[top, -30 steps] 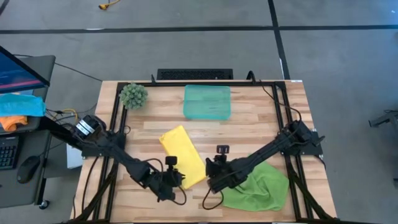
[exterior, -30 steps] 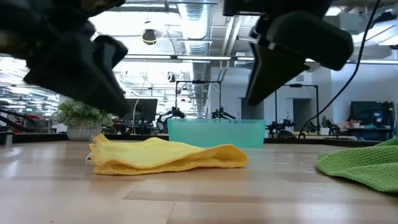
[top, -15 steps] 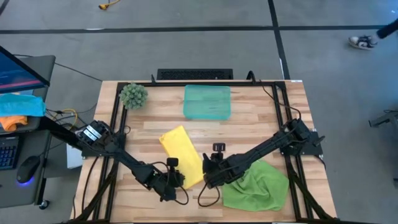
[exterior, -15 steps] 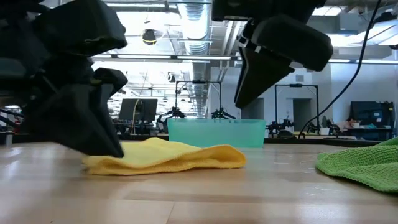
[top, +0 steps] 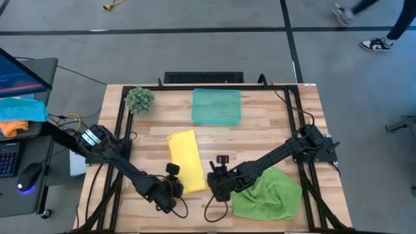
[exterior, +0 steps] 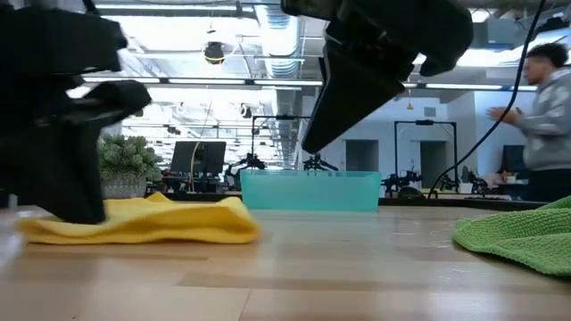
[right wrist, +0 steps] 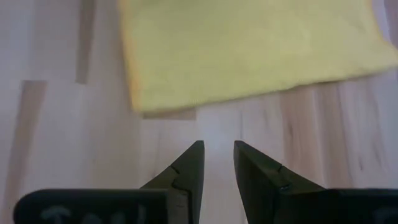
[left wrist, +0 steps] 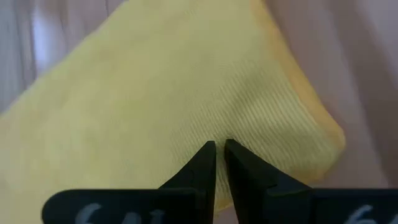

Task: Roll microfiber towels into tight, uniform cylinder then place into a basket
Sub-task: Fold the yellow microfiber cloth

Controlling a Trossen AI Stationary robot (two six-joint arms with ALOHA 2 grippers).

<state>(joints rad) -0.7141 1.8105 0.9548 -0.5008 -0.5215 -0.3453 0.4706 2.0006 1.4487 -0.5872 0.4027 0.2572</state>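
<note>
Left pincer [left wrist: 216,149], fingers drawn almost together with a fold of the bright yellow microfiber towel [top: 184,162] pinched between their tips, at the towel's near end close to the front edge of the pale wooden table [top: 273,123]. Right pincer [right wrist: 217,152], fingers a narrow gap apart and holding nothing, poised over bare wood just beside the same towel's near right corner. The yellow towel lies as a long folded strip at the table's middle, running from the pincers toward the shallow translucent teal-green plastic basket [top: 216,106], which stands apart from it at the far centre and holds no towel. The crumpled light green microfiber towel [top: 268,195] lies at the near right, beneath the right arm. A bushy green potted plant sits at the far left corner. A person [exterior: 546,116] walks in the room beyond the table.
</note>
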